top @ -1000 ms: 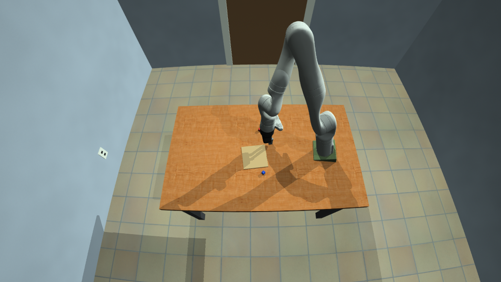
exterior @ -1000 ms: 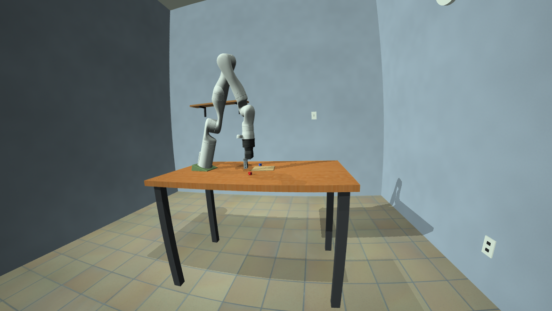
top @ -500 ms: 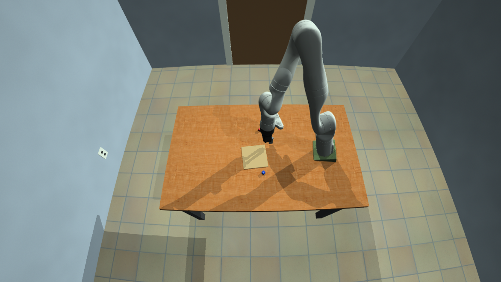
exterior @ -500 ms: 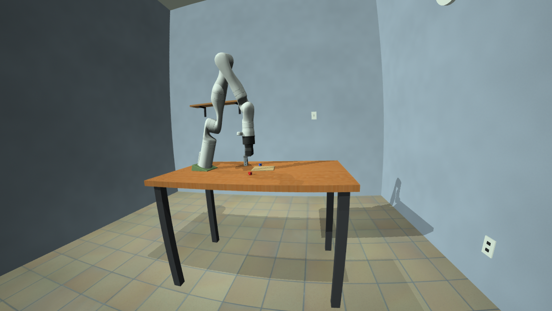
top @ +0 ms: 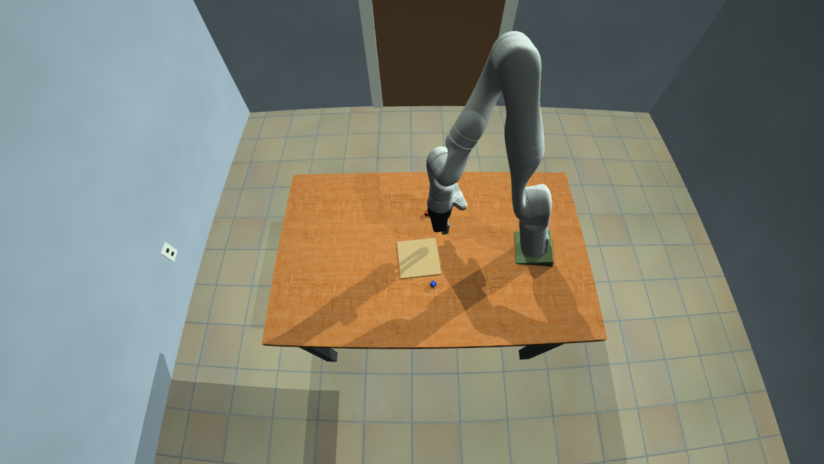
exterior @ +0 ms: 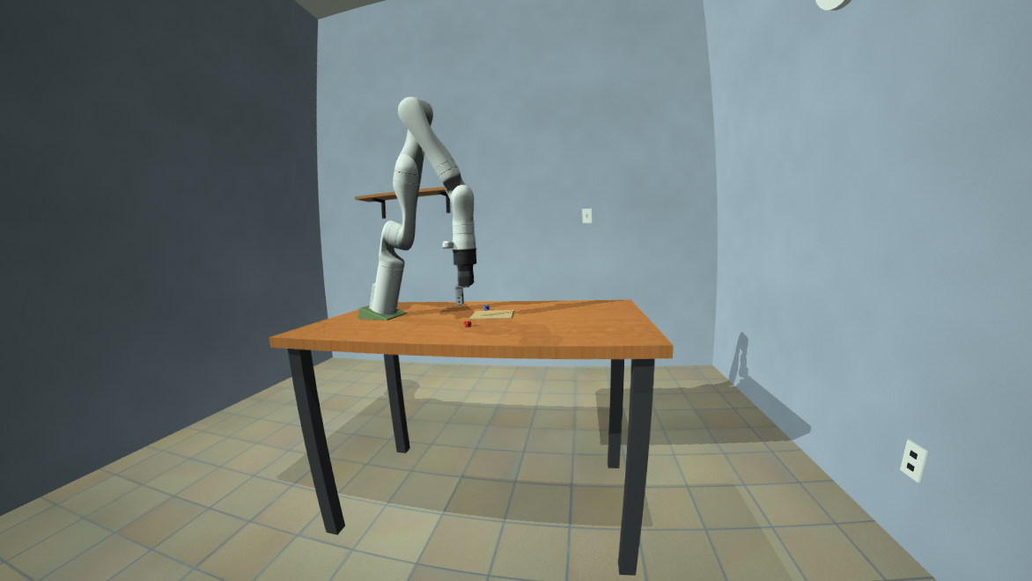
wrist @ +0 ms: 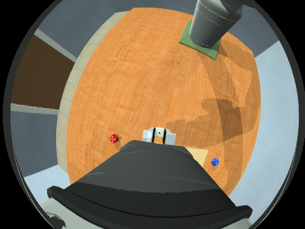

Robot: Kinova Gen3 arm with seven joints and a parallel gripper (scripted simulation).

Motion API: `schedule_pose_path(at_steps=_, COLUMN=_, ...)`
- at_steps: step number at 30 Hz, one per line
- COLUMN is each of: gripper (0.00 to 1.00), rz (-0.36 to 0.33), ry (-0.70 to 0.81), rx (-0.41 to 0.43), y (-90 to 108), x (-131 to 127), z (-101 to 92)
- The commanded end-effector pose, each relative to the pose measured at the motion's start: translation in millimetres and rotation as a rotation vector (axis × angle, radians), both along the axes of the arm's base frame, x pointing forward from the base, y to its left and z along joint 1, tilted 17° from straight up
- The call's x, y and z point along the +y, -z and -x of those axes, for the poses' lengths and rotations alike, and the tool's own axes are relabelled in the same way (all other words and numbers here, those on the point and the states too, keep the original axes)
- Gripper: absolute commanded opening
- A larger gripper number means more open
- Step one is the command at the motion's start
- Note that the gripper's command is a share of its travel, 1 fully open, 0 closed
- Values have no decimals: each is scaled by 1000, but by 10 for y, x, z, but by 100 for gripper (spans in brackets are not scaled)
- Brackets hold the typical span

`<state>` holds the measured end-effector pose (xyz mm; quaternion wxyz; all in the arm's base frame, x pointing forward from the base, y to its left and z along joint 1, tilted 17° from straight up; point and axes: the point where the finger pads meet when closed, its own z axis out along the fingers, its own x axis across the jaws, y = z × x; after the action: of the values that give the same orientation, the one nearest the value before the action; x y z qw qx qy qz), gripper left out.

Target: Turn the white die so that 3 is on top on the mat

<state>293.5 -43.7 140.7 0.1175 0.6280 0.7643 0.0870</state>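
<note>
My gripper (wrist: pixel 159 133) is shut on the white die (wrist: pixel 159 132), a small pale cube between the fingertips. I cannot read its faces. In the top and exterior views the gripper (top: pixel 444 229) (exterior: pixel 459 294) hangs a little above the table, just off the back right corner of the tan mat (top: pixel 419 258) (exterior: pixel 491 314). The mat lies flat with nothing on it, and a corner of it shows in the wrist view (wrist: pixel 199 156). The blue die (top: pixel 432 284) (exterior: pixel 485 307) (wrist: pixel 215 162) lies on the table just off the mat's front edge. The red die (exterior: pixel 467 324) (wrist: pixel 113 138) lies on the table behind the gripper.
The arm's green base plate (top: pixel 533 255) stands on the table to the right of the mat. The table's back edge lies beyond the red die. A wall shelf (exterior: pixel 401 194) hangs behind the arm.
</note>
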Motion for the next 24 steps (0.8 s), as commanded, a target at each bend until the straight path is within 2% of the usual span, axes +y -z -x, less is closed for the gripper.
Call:
schedule_pose_path(at_steps=1, gripper=34, rz=6, ry=32, rx=-3, y=-28, x=-103, z=11)
schedule_pose_path(at_steps=24, gripper=34, rz=6, ry=31, rx=-2, y=-174, x=-96, z=58)
